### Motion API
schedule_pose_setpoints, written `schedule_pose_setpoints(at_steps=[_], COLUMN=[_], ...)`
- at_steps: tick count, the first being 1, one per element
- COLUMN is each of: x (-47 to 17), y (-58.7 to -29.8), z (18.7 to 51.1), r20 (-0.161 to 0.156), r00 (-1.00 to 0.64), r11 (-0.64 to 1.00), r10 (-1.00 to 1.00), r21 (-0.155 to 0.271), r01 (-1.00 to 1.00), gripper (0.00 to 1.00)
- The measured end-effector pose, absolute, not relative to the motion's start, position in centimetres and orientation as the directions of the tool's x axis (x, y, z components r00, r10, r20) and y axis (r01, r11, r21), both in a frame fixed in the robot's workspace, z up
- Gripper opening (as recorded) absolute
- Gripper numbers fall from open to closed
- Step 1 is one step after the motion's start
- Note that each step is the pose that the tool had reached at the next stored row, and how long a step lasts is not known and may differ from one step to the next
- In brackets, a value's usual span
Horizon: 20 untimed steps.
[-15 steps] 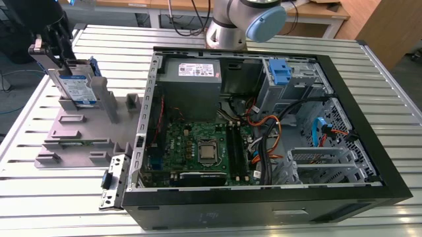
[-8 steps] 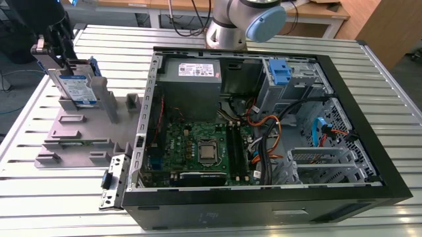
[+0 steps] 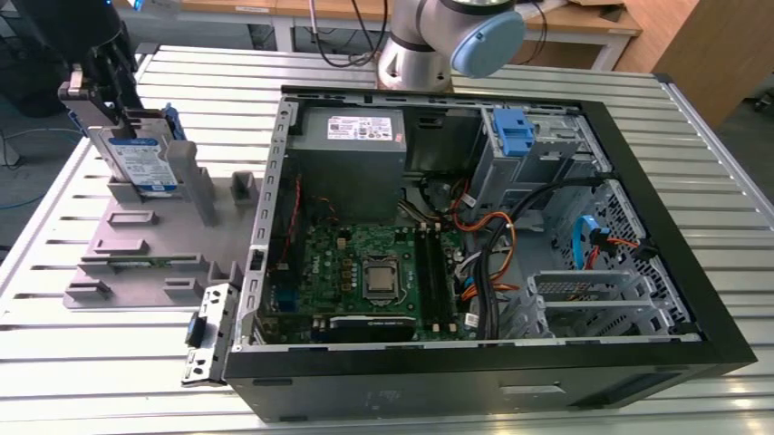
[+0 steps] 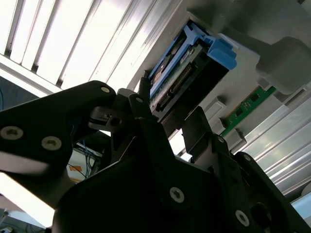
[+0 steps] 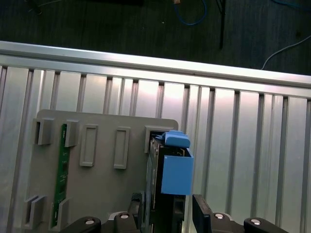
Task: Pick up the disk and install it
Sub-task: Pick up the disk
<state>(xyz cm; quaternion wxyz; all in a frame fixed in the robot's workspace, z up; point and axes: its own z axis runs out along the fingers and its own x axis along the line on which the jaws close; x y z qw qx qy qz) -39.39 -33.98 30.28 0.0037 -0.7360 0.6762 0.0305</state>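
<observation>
1. State of the tool. The gripper (image 3: 107, 98) straddles the upper end of the disk (image 3: 143, 161), with one broad face of the drive on either side of it. From both wrist views I cannot tell whether it is clamped on the drive or merely placed around it.
2. Location of the part. The disk stands on edge directly below the gripper. Its lower end is seated in a slot of the grey fixture plate (image 3: 133, 237), which lies on the slatted aluminium table (image 3: 97, 362). The open computer case (image 3: 484, 385) is well away from the gripper, toward the exterior view's right.
3. Risk: poor grip. If pressure lands on the blue side rail (image 5: 176, 172) rather than the metal body, the plastic may flex. The drive could then slip or rotate when lifted.
4. Risk: jamming. A pull out of line with the slot is likely to wedge the drive and drag the fixture plate with it.
5. Risk: neighbouring part. The green memory module (image 5: 61, 165) lies in the same plate, near the gripper. It could be disturbed if the plate shifts.
6. Risk: transfer. The drive bay (image 3: 556, 136) is far from the gripper, beyond the power supply (image 3: 351, 131) and near the loose cables (image 3: 490, 240). A tilted drive could snag there.
</observation>
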Motion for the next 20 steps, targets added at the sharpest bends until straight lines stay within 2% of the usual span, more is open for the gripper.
schedule_pose_setpoints(at_steps=[7, 8, 20], x=[-39.38, -39.38, -39.38], y=[-33.98, -33.99, -34.09], z=[30.28, 30.28, 30.16], r20=[-0.05, -0.05, -0.05], r00=[0.084, 0.084, 0.084], r11=[-0.085, -0.085, -0.085], r10=[-0.995, -0.995, -0.995], r21=[0.036, 0.036, 0.036], r01=[-0.996, -0.996, -0.996], gripper=[0.52, 0.45, 0.45])
